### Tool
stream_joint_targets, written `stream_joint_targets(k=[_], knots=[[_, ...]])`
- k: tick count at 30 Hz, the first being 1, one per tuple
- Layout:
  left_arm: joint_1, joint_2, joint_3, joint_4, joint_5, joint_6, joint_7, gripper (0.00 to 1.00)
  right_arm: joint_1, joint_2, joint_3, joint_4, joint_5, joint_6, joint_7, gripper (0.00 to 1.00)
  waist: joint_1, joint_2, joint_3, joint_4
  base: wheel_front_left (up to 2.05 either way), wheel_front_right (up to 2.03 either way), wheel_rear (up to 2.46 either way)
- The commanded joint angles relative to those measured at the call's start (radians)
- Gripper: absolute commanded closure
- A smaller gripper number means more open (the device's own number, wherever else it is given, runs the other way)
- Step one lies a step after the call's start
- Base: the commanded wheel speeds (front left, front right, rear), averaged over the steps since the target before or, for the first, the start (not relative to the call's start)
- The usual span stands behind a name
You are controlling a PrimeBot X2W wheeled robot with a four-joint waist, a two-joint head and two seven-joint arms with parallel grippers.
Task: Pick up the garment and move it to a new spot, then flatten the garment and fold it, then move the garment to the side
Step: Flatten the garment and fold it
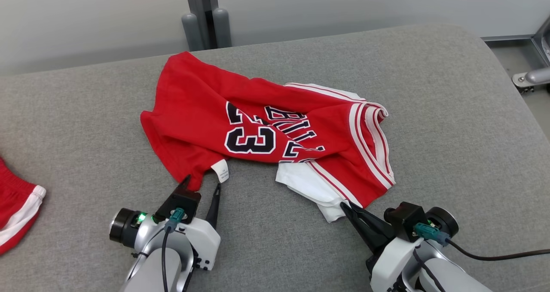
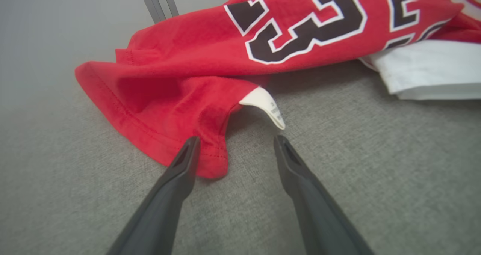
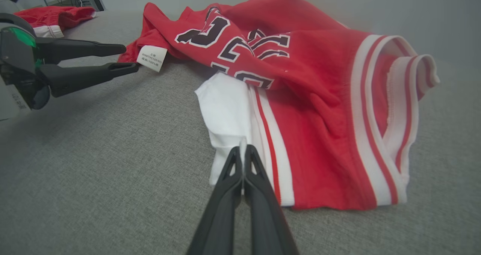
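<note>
From the head view, the left gripper [image 1: 202, 185] reaches forward from the lower left. Its jaws stand wide apart, straddling the near corner of the garment's [image 1: 258, 124] red hem beside a white care label [image 1: 220, 170]. The right gripper [image 1: 345, 206] angles in from the lower right with its jaws together at the garment's white near edge. The garment, a crumpled red jersey with black, white-edged numerals and white striped trim, lies mid-surface on a grey woven cushion [image 1: 429, 111]. A second red cloth [image 1: 15, 206] lies at the left edge.

In the left wrist view, the left gripper [image 2: 237, 140] holds nothing. One dark finger overlaps the stitched hem of the garment [image 2: 180, 59], and the other points at the curled care label [image 2: 265, 104].

In the right wrist view, the right gripper [image 3: 242, 151] is clamped on a puckered fold of the garment's [image 3: 319, 97] smooth white fabric, a sliver of which shows between the fingers. The left gripper [image 3: 129, 58] stands spread beside the care label [image 3: 152, 58].
</note>
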Motion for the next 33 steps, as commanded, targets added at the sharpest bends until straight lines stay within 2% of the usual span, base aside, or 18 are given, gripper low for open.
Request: stream_joint_targets(k=[1,5,12,13,14,15,16,17,24,33], knots=[[-0.028,0.008,0.002,0.023,0.007,0.019,-0.002,0.00,-0.013,0.002,-0.004,-0.006,0.003,0.000,-0.002,1.00,0.0000,0.0000,0.009,-0.008,0.00,0.00,0.00],[-0.053,0.009,-0.007,0.082,0.029,0.052,-0.002,0.00,-0.012,0.004,-0.004,-0.008,0.003,0.000,-0.002,1.00,0.0000,0.0000,0.015,-0.015,0.00,0.00,0.00],[-0.073,0.005,-0.014,0.139,0.014,0.057,0.000,0.01,-0.013,0.004,-0.007,-0.006,0.005,0.000,-0.002,1.00,0.0000,0.0000,0.019,-0.014,0.00,0.00,0.00],[-0.075,0.004,-0.014,0.142,0.009,0.056,0.000,0.15,-0.013,0.004,-0.008,-0.006,0.005,0.000,-0.002,1.00,0.0000,0.0000,0.020,-0.013,0.00,0.00,0.00],[-0.075,0.004,-0.015,0.145,0.003,0.054,0.000,0.51,-0.013,0.004,-0.008,-0.005,0.005,0.000,-0.002,1.00,0.0000,0.0000,0.020,-0.012,0.00,0.00,0.00],[-0.075,0.003,-0.016,0.148,0.002,0.051,0.000,0.68,-0.014,0.004,-0.008,-0.005,0.005,0.000,-0.002,1.00,0.0000,0.0000,0.020,-0.010,0.00,0.00,0.00],[-0.076,0.003,-0.017,0.150,-0.002,0.049,0.000,0.93,-0.014,0.004,-0.008,-0.004,0.005,0.000,-0.002,1.00,0.0000,0.0000,0.020,-0.009,0.00,0.00,0.00],[-0.078,0.002,-0.018,0.149,-0.005,0.049,0.000,1.00,-0.015,0.004,-0.008,-0.004,0.004,0.000,-0.002,1.00,0.0000,0.0000,0.020,-0.008,0.00,0.00,0.00],[-0.066,-0.001,-0.009,0.105,-0.019,0.062,-0.001,1.00,-0.013,-0.002,-0.010,-0.001,0.004,0.000,-0.002,1.00,0.0000,0.0000,0.011,0.004,0.00,0.00,0.00],[0.003,0.018,0.042,-0.080,-0.033,0.079,-0.001,1.00,-0.037,-0.048,-0.062,-0.005,-0.016,0.000,-0.002,1.00,0.0000,0.0000,-0.048,0.027,0.00,0.00,0.00]])
